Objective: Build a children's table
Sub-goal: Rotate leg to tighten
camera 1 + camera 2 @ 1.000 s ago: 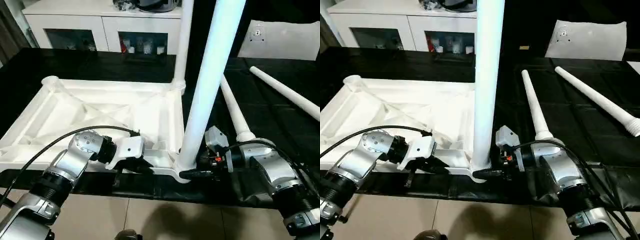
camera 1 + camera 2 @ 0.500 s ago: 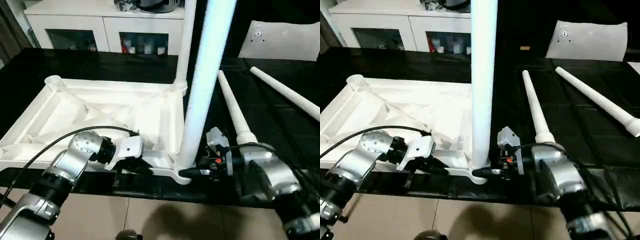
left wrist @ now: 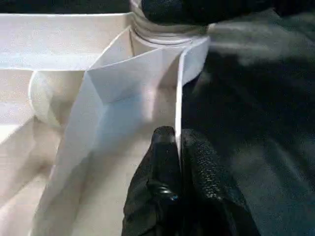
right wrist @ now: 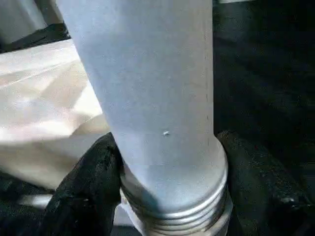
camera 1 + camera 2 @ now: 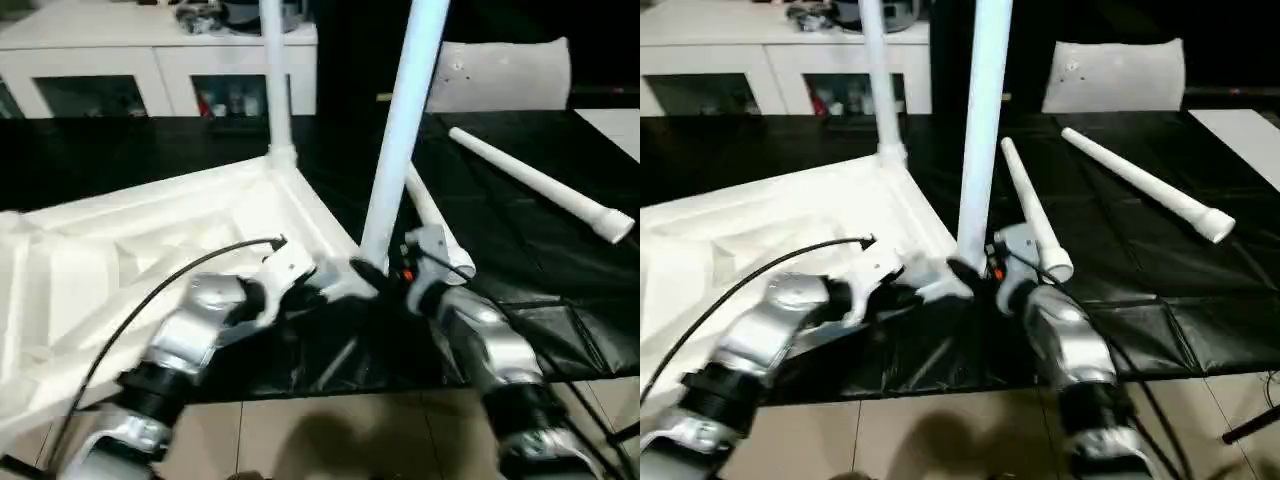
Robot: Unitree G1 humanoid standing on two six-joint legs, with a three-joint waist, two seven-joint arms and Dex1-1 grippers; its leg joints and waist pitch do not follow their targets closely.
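- The children's table top lies upside down on the black work table, two legs standing in its corner sockets.
- The left gripper pinches the top's thin edge wall.
- The right gripper clasps the base of the near upright leg.
- Two loose legs lie beside.
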